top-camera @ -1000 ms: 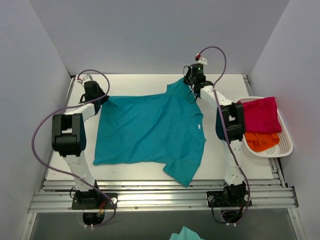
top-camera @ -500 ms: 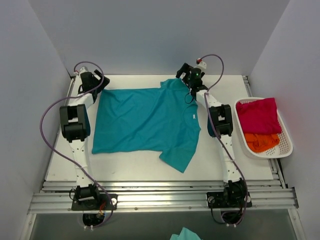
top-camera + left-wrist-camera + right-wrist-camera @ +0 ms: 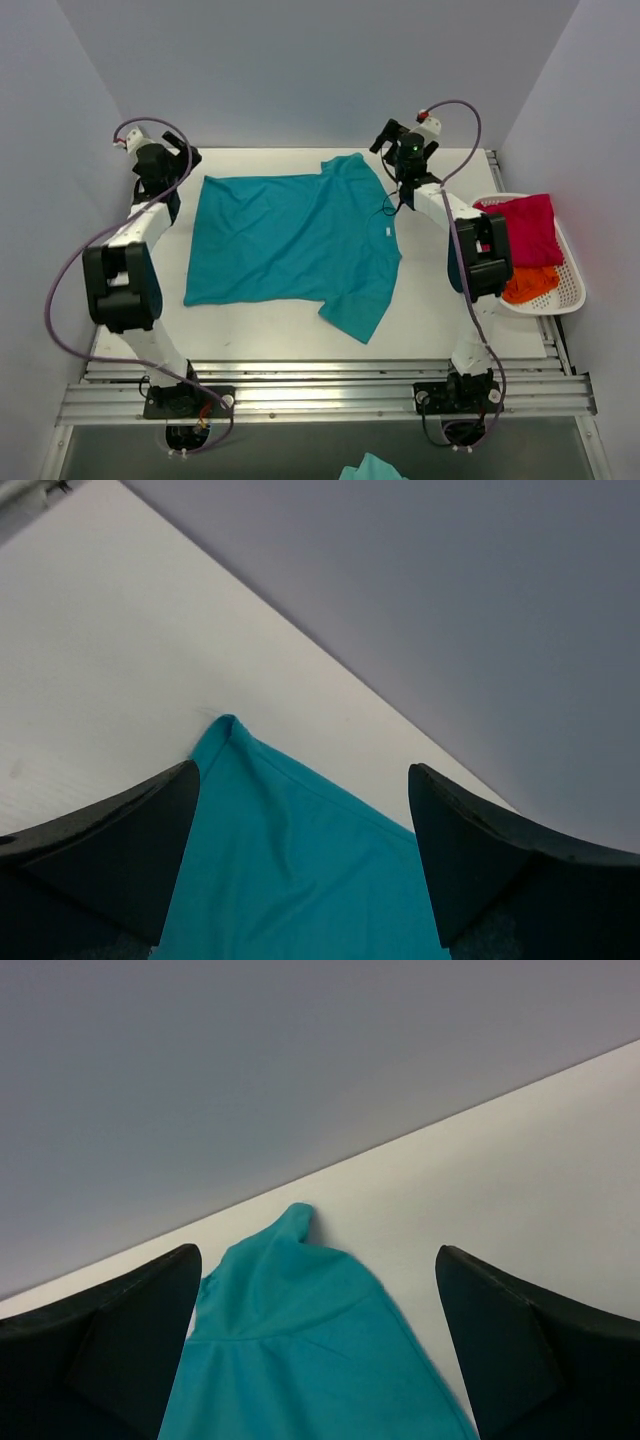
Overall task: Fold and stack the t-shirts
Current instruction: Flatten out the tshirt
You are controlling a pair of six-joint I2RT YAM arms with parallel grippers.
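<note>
A teal t-shirt (image 3: pixel 290 240) lies spread flat on the white table, its white neck label (image 3: pixel 388 232) towards the right. My left gripper (image 3: pixel 178 165) hovers open just beyond the shirt's far left corner. That corner (image 3: pixel 225 730) shows between the dark fingers (image 3: pixel 110 850) of the left gripper (image 3: pixel 300 860), untouched. My right gripper (image 3: pixel 385 142) stands open above the far sleeve. In the right wrist view the right gripper (image 3: pixel 315 1350) has the sleeve (image 3: pixel 290 1300) lying loose below its spread fingers. A crimson tee (image 3: pixel 520 228) and an orange tee (image 3: pixel 525 283) sit in the basket.
The white slotted basket (image 3: pixel 572 292) stands at the table's right edge. Grey walls close in the back and both sides. Metal rails (image 3: pixel 320 385) run along the near edge. A scrap of teal cloth (image 3: pixel 370 468) shows below the rails.
Both grippers opened and let go of the teal shirt's far corners, then drew away outward. The shirt slid left and toward the back and now lies flat.
</note>
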